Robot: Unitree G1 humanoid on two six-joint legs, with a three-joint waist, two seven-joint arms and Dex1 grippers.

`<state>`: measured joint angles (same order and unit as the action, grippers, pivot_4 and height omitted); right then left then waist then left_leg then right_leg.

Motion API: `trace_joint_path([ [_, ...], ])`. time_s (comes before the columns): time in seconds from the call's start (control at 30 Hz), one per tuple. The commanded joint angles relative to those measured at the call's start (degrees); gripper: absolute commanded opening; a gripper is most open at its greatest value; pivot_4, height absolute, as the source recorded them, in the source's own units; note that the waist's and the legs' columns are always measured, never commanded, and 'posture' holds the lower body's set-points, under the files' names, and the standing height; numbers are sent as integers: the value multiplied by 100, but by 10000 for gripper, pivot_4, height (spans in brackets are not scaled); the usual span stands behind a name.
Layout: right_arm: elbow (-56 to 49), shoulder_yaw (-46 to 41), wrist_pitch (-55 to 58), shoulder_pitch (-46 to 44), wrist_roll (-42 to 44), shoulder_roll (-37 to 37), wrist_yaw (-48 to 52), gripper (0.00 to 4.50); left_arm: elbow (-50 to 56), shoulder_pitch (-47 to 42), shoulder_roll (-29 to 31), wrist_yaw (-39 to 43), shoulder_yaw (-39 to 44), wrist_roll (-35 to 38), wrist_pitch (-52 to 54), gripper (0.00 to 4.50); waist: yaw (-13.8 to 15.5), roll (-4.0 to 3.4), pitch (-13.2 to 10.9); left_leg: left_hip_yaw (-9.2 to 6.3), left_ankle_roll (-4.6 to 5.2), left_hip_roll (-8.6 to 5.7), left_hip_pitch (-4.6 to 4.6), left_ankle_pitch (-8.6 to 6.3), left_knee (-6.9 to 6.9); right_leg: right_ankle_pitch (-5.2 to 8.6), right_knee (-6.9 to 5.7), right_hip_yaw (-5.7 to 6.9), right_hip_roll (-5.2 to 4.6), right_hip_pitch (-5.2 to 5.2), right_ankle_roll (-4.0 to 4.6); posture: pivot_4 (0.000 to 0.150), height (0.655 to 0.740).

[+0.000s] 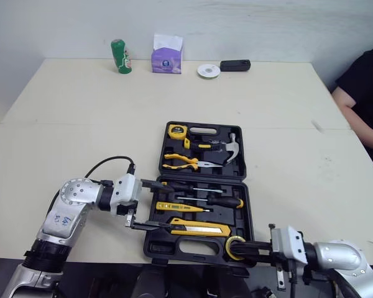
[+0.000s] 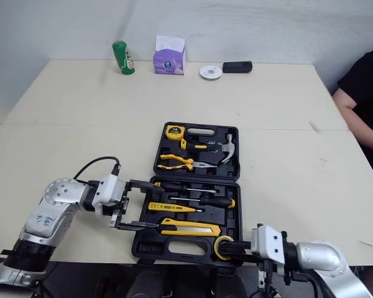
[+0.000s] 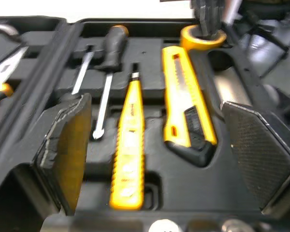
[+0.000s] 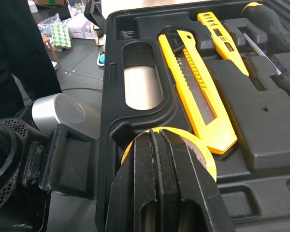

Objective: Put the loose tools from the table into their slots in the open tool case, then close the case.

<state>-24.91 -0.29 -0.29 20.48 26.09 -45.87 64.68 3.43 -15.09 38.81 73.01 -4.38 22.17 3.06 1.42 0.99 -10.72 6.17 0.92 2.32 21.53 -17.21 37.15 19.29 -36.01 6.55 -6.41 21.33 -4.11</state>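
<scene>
On the pale table (image 1: 62,124), the black tool case (image 1: 247,214) lies open, its lid half farther from the robot and its tray half nearer. A person (image 1: 367,93) sits at the table's right edge. The left arm is bent at the elbow, its forearm running level toward the case. The left gripper (image 1: 165,205) is at the tray's left edge, fingers spread wide and holding nothing. The right forearm reaches along the case's near edge. The right gripper (image 1: 244,248) is shut and pressing on the yellow tape roll (image 4: 203,154), at the tray's near right corner. A utility knife (image 1: 199,228), tester pen (image 1: 177,207) and screwdrivers (image 1: 224,202) lie in the tray. The hammer (image 1: 227,151), pliers (image 1: 180,161) and tape measure (image 1: 176,131) fill the lid half.
</scene>
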Motion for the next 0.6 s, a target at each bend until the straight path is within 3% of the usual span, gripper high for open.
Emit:
trace_joint_path([
  [0.03,-606,-871,456,105,773,-293,-47,514,-436,-165,132,-540,315,-467,-277,45000,1,-1,-1,1,2,0,1,0,-1,-1,0,0,0,1,-1,1500,7400],
  [0.17,-335,-1648,824,98,911,-462,-202,514,-950,-478,24,-1347,466,-808,6,45000,7,2,-2,-3,8,0,0,0,-1,-5,0,1,0,0,-2,1500,7400],
  [0.27,195,-1846,858,-140,440,-520,-462,0,-1290,-677,-31,-1746,387,-1117,101,37068,8,6,-3,-1,8,-1,1,-1,-4,-5,4,0,0,1,-3,1500,7400],
  [0.43,1146,-1589,849,-898,-489,-657,-936,0,-1679,-1103,-307,-1975,255,-1148,747,13543,-1,12,-7,18,-1,-8,4,9,0,-11,1,-10,-1,11,-14,1500,7400],
  [0.53,1544,-1159,1032,-1483,-810,-578,-1035,0,-1638,-1221,-430,-1947,86,-1178,1078,1618,-24,13,-7,23,-12,-10,5,17,-2,-13,-1,-17,-1,16,-17,1500,7400],
  [0.6,1692,-906,1032,-1775,-924,-493,-1001,0,-1588,-1267,-528,-1972,32,-1162,1177,756,-43,13,-8,34,-14,-9,2,18,-1,-13,-6,-26,1,19,-17,1500,7400],
])
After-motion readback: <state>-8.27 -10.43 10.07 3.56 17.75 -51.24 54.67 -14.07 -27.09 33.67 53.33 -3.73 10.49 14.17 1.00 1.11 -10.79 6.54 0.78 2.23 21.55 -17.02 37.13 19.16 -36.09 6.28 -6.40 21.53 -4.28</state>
